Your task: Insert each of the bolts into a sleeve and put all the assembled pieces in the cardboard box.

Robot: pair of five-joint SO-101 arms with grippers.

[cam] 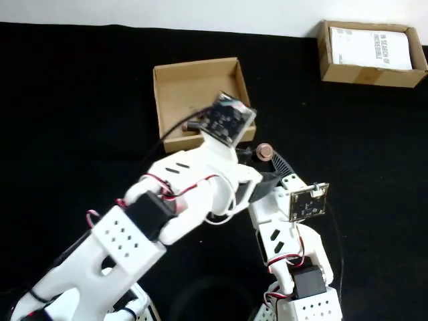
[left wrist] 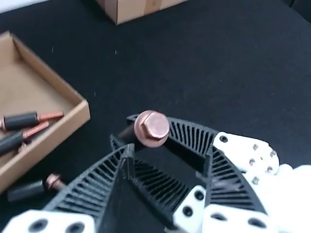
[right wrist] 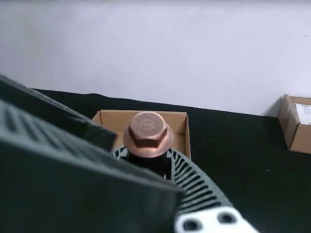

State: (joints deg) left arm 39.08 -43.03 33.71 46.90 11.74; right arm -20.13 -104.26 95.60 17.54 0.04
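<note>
- Copper-headed bolt [cam: 265, 152] [left wrist: 151, 127] [right wrist: 148, 133] clamped at the tip of the right gripper [cam: 269, 162], hexagonal head standing clear above the black fingers, shaft hidden.
- Left gripper [left wrist: 127, 155] crowded in against the same spot, just below the bolt head; open.
- Cardboard box [cam: 197, 65] [left wrist: 53, 141] [right wrist: 175, 121] just beyond both grippers, top open, its nearest wall close to the left gripper; in the right wrist view, directly behind the bolt head.
- Three assembled pieces [left wrist: 24, 121] lying close together on the box floor, copper threads poking out of dark sleeves.
- Loose sleeve and a separate loose bolt on the table [cam: 80, 100], just outside the box's near wall, between that edge and the left gripper, copper head showing.
- In the high view, left arm's wrist hanging over the box's near corner.
- Open black cloth on the side of the right gripper away from the box.
- Second box [cam: 371, 73] well apart from both grippers, at the table's far edge against the white wall [right wrist: 194, 48].
</note>
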